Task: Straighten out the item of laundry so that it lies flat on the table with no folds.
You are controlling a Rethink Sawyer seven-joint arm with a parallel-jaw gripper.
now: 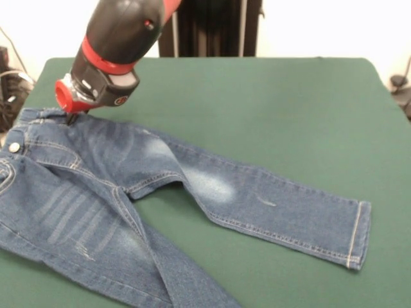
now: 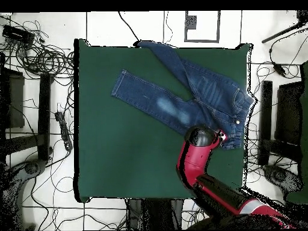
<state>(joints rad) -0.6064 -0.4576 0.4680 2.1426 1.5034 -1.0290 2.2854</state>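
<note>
The item of laundry, a small pair of blue jeans point(image 1: 160, 173), lies spread on the dark green table point(image 1: 276, 109) with its waistband at the left of the front view. One leg runs right to a hemmed cuff point(image 1: 358, 234). The other leg runs off the picture's bottom edge. My gripper point(image 1: 72, 117) is low at the far corner of the waistband, touching or just above the denim, and its dark tips show below the arm's red and black head. From overhead the jeans point(image 2: 180, 90) lie near the table's top right corner, with my gripper point(image 2: 224, 138) at the waistband's lower end.
In the overhead view one leg's cuff point(image 2: 144, 44) reaches the table's top edge, and the waistband lies close to the right edge point(image 2: 245, 120). Cables point(image 2: 36, 54) and dark stands point(image 2: 283, 114) surround the table on the floor.
</note>
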